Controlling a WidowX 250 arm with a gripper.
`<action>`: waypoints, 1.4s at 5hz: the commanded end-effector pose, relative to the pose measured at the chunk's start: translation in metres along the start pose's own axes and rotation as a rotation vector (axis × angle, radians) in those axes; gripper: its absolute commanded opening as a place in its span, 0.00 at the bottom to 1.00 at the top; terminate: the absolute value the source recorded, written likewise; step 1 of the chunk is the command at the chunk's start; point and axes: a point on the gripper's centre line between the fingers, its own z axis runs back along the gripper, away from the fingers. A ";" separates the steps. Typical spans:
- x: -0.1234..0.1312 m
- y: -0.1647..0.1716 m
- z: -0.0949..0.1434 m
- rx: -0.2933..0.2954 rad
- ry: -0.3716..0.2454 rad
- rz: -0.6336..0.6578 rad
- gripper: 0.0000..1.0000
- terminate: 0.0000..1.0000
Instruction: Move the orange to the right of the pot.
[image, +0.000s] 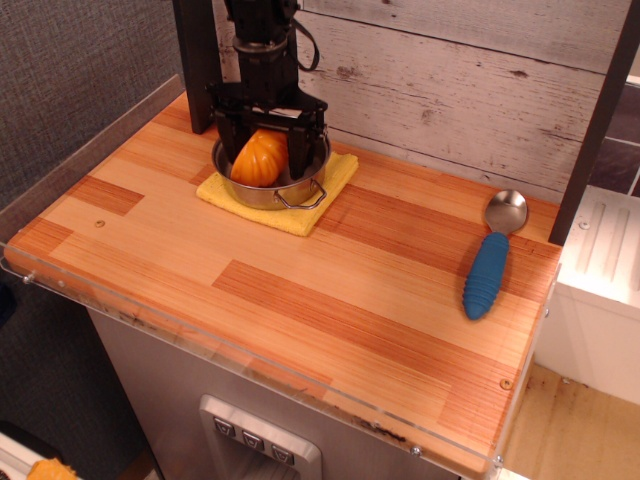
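Observation:
The steel pot (290, 186) stands on a yellow cloth at the back left of the wooden table. The orange (259, 158) sits inside it, tipped on edge, with its ribbed rounded back facing me. My gripper (266, 145) is lowered into the pot. Its two black fingers (232, 135) stand on either side of the orange and press against it. The cut face of the orange is hidden.
The yellow cloth (300, 215) lies under the pot. A metal spoon with a blue handle (487, 274) lies at the right edge of the table. A dark post (197, 60) and a plank wall stand behind the pot. Bare wood lies between the pot and the spoon.

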 end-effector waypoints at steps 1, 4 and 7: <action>0.006 0.001 0.017 0.005 -0.044 -0.013 0.00 0.00; 0.002 -0.013 0.100 -0.074 -0.298 -0.049 0.00 0.00; -0.006 -0.115 0.058 -0.133 -0.188 -0.207 0.00 0.00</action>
